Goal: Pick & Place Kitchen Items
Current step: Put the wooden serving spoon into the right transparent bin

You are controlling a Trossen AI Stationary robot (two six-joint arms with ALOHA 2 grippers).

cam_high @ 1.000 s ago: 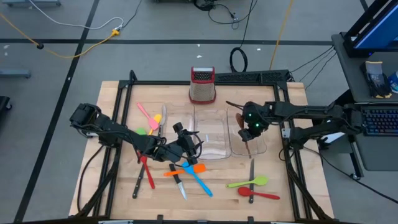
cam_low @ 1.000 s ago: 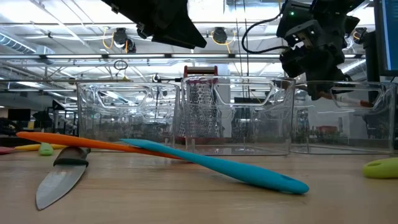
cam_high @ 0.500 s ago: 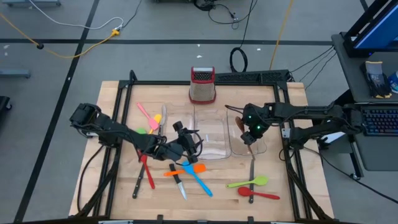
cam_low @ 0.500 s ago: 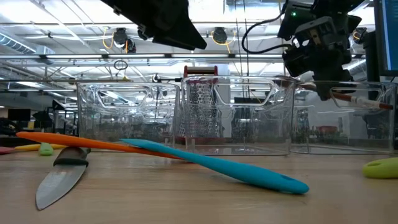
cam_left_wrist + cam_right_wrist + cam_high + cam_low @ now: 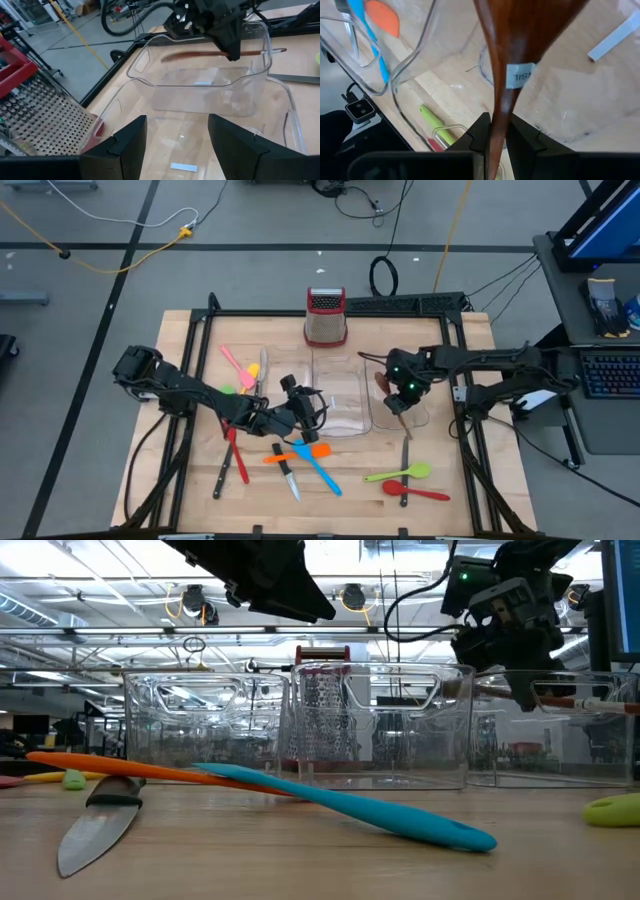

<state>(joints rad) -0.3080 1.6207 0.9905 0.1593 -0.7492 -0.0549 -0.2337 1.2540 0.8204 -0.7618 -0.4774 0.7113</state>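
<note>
My right gripper hangs over the right clear bin, shut on a brown spoon. The spoon lies nearly level above the bin's floor, bowl toward the far side. My left gripper stands open over the near left part of the middle clear bin, with nothing between its fingers. On the wood lie an orange spatula, a blue spoon, a green spoon, a red spoon and black-handled knives. My right gripper pinches the brown spoon's handle between its two fingers, just below a white label, between the handle's middle and the bowl. The fingers slant down from above and lie across the handle. The spoon is lifted clear, close to level, inside the bin's rim.
A steel grater with a red top stands behind the bins. Pink, yellow and green utensils and a red spatula lie at the left. A knife lies just before the right bin. A black frame rims the table.
My right gripper has tipped a little and sunk slightly over the right bin. In the low view the brown spoon has swung nearer to level, showing more of its length across the bin's rim. My left gripper has kept still.
</note>
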